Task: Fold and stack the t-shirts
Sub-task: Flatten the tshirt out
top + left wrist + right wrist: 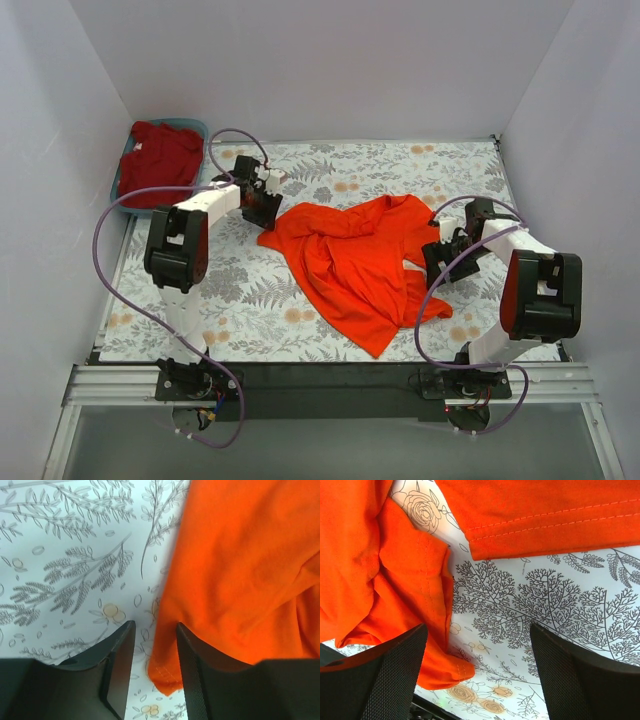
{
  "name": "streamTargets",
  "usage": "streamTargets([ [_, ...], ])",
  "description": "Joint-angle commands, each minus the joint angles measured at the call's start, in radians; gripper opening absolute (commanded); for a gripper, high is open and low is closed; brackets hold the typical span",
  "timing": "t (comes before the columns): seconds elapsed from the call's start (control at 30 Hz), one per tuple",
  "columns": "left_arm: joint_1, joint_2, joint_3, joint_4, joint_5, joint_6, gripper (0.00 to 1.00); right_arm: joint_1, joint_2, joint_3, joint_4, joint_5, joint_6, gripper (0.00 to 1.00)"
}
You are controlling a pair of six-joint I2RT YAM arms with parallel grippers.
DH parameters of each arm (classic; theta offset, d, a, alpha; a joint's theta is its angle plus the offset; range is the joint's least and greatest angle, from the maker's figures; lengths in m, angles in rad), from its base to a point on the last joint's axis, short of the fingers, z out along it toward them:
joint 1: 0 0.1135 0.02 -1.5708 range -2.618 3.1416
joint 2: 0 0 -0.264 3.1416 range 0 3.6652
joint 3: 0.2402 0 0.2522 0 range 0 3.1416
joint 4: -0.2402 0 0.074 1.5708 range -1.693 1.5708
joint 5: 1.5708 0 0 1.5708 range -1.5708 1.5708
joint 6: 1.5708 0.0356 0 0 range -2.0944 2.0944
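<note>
The bright orange-red t-shirt (358, 262) lies crumpled in the middle of the floral table. The crimson t-shirt (160, 160) lies bunched in the blue bin (200, 130) at the far left corner. My left gripper (265, 212) is at the orange shirt's far left corner. In the left wrist view its jaws (155, 625) stand open low over the table, with a hemmed corner of the orange shirt (165, 672) between them. My right gripper (432, 260) is at the shirt's right edge. It is wide open (477, 630) above the table, with a folded hem (440, 670) by its left finger.
The table (250, 290) has a grey leaf and orange flower print. White walls close in the left, far and right sides. The bin sits just left of my left arm. A dark rail runs along the near edge (320, 380).
</note>
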Motion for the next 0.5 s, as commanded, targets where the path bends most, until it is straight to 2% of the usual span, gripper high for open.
streamTargets([
  [0.0, 0.002, -0.060, -0.104, -0.061, -0.066, 0.031, 0.36, 0.010, 0.025, -0.005, -0.012, 0.016, -0.030, 0.90],
  [0.03, 0.007, -0.074, -0.145, -0.058, -0.064, 0.031, 0.34, 0.010, 0.029, -0.002, -0.011, 0.025, -0.036, 0.89],
  [0.07, 0.014, -0.100, -0.161, -0.050, -0.072, 0.034, 0.26, 0.010, 0.037, 0.002, -0.009, 0.037, -0.039, 0.88],
  [0.1, 0.019, -0.109, -0.173, -0.050, -0.074, 0.036, 0.22, 0.008, 0.038, 0.016, -0.008, 0.037, -0.047, 0.88],
  [0.27, 0.051, -0.122, -0.155, -0.054, -0.075, 0.040, 0.14, -0.010, 0.048, 0.126, -0.001, 0.017, -0.036, 0.88],
  [0.37, 0.056, -0.108, -0.103, -0.094, -0.028, 0.037, 0.24, -0.045, 0.089, 0.255, 0.009, 0.011, -0.013, 0.88],
  [0.4, 0.056, -0.106, -0.094, -0.102, -0.014, 0.034, 0.37, -0.051, 0.106, 0.284, 0.017, 0.014, -0.006, 0.88],
  [0.47, 0.056, -0.094, -0.071, -0.127, 0.005, 0.020, 0.48, -0.062, 0.168, 0.376, 0.029, 0.028, 0.017, 0.88],
])
